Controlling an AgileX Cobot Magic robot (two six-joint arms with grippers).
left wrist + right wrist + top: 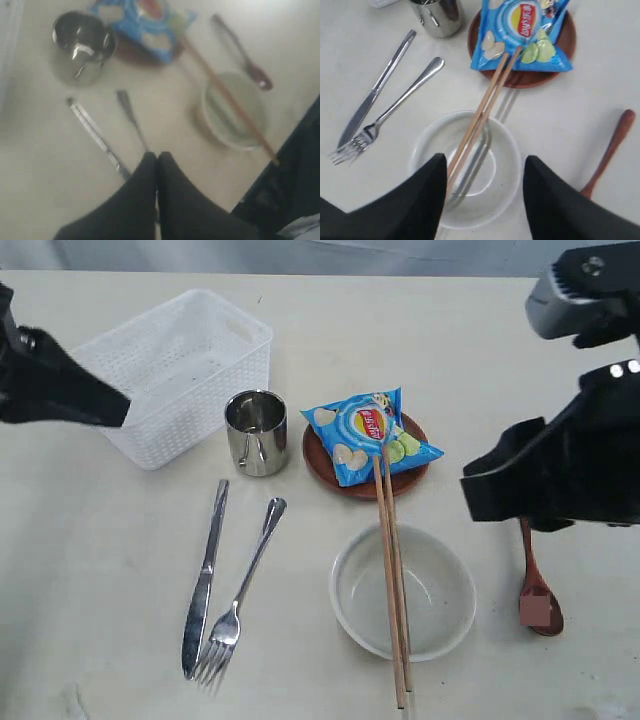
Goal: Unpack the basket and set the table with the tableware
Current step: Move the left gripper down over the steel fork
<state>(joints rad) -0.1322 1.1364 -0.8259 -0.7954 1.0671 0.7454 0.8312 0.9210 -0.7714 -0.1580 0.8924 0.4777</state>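
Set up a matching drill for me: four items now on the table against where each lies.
Items: 1 chips bag; 2 chopsticks; 3 wooden spoon; 4 steel cup.
Places: A next to the basket; B on the plate; C across the bowl; D on bare table, right of the bowl in the exterior view.
Pairs: 1-B, 2-C, 3-D, 4-A.

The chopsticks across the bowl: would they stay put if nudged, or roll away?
Probably not stay. The chopsticks are thin, straight wooden sticks bridging the bowl rim and the chips bag, so little holds them; a nudge would likely slide or roll them. They look stiff and light, so lifting shouldn't bend them.
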